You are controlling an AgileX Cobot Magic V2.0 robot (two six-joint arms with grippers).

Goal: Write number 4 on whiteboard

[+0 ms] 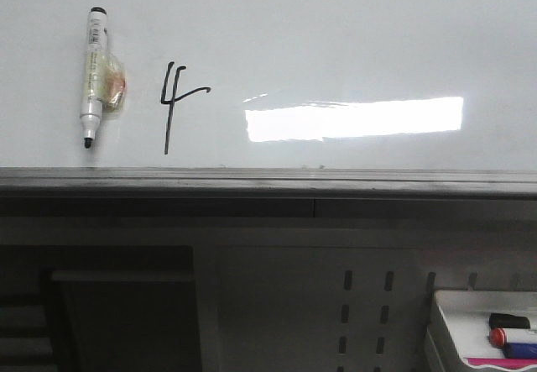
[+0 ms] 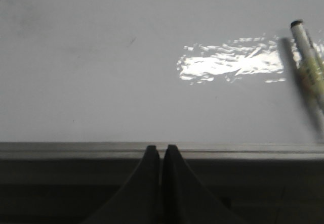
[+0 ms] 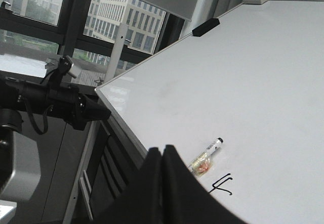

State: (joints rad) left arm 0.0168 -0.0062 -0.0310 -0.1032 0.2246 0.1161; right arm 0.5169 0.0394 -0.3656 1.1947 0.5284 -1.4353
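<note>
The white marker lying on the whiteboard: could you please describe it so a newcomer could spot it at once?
Start at the whiteboard and look left of the number 4. The white marker lies there, tip toward the grey rail. Unlike the markers in the tray, it carries a yellowish wrap at mid-barrel.

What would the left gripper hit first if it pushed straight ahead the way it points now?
Most likely the grey edge rail of the whiteboard. In the left wrist view the shut left gripper has its tips right at that rail, with bare board beyond; whether they touch is unclear.
</note>
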